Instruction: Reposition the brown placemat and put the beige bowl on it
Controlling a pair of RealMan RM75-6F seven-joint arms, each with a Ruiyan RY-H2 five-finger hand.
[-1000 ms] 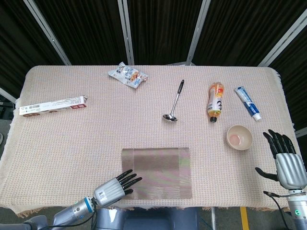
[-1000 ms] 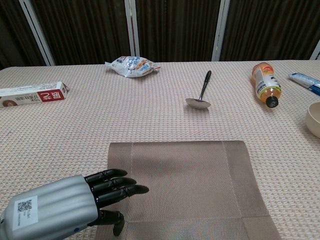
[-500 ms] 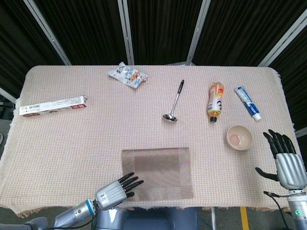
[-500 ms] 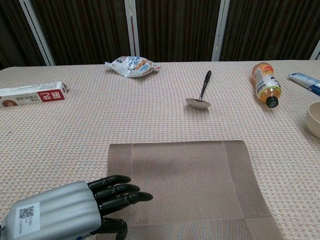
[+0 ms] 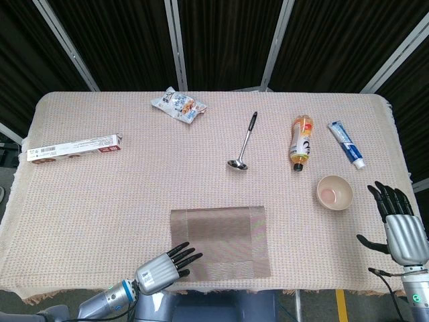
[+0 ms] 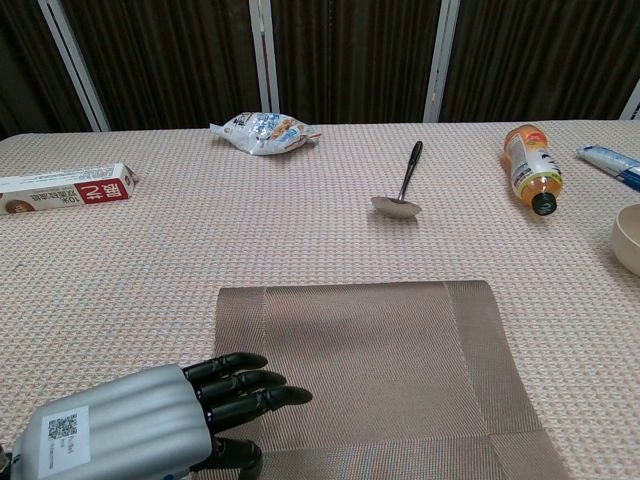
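The brown placemat [image 5: 220, 241] [image 6: 375, 372] lies flat near the table's front edge, about at the centre. My left hand [image 5: 163, 270] [image 6: 150, 425] rests at the mat's front left corner, fingers stretched out over its edge and holding nothing. The beige bowl [image 5: 334, 192] [image 6: 629, 239] stands upright on the cloth at the right, apart from the mat. Beside the table's right front corner, my right hand [image 5: 400, 228] is raised with fingers spread, empty; the chest view does not show it.
A metal spoon [image 5: 244, 144] lies behind the mat. An orange drink bottle [image 5: 301, 143] and a toothpaste tube [image 5: 346, 143] lie behind the bowl. A snack bag [image 5: 178, 105] sits at the back, and a long box [image 5: 74, 149] at the left.
My left hand has drawn back toward the front edge and slightly right, its fingertips now only over the mat's front left corner. The mat has shifted slightly; bowl and right hand have not moved.
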